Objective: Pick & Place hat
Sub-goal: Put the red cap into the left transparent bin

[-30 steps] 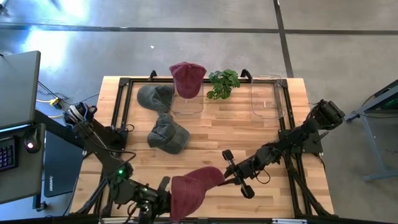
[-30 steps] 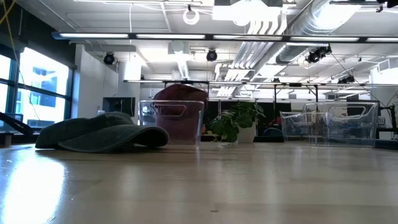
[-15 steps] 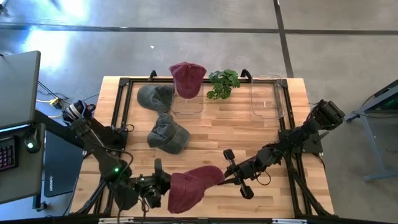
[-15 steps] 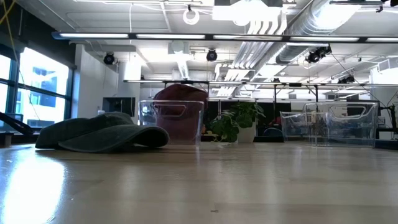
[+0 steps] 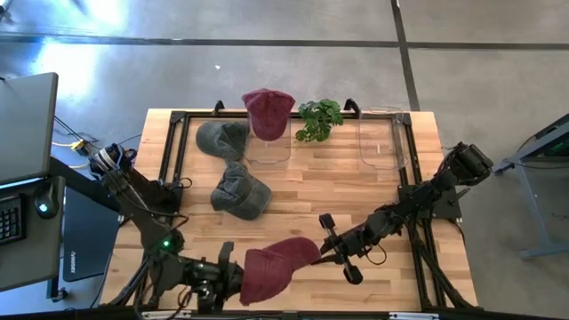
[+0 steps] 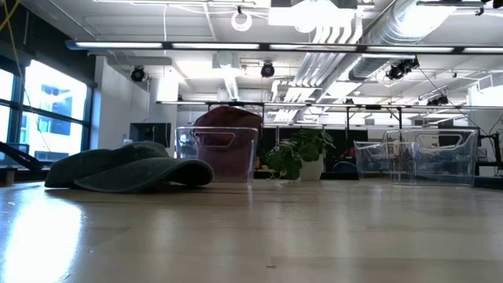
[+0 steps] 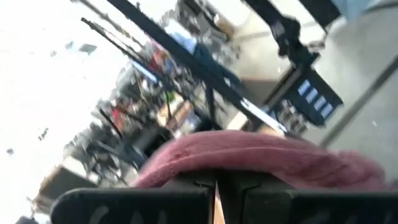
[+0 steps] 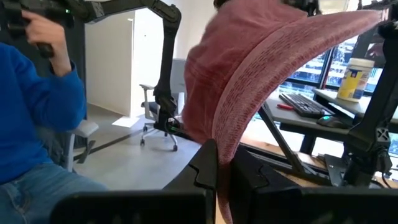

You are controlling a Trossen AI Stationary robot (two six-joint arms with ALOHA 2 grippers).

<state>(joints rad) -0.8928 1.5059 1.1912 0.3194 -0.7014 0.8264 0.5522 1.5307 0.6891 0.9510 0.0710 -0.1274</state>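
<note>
A maroon hat (image 5: 271,267) is stretched between both grippers over the table's near edge. My left gripper (image 5: 227,269) is shut at its left end and my right gripper (image 5: 322,253) is shut at its right end. In the left wrist view the maroon hat (image 7: 261,158) arches just beyond the left gripper (image 7: 216,186). In the right wrist view the maroon hat (image 8: 261,62) rises from the right gripper (image 8: 217,163). The low view does not show it. My left gripper pinches the hat's left edge (image 7: 205,169) between its two fingers, coming level from the table's left side. The fingers themselves cover the exact spot. The hat stretches away from them toward the other arm. My right gripper pinches the stitched brim edge (image 8: 225,146) at the hat's right end between its two fingers, coming from the table's right side. The hat stands up and away from the fingers, off the table.
A second maroon hat (image 5: 268,113) sits in a clear bin (image 5: 267,151) at the far edge. Beside it are a small plant (image 5: 320,118) and another clear bin (image 5: 382,140). Two grey-green hats (image 5: 222,138) (image 5: 240,191) lie on the table's left half.
My left gripper has shifted a little at the hat's left end, first toward the far edge, then back toward the near edge. The hat's left part has moved slightly toward the far edge with it. The right gripper and the hat's right end have stayed in place.
</note>
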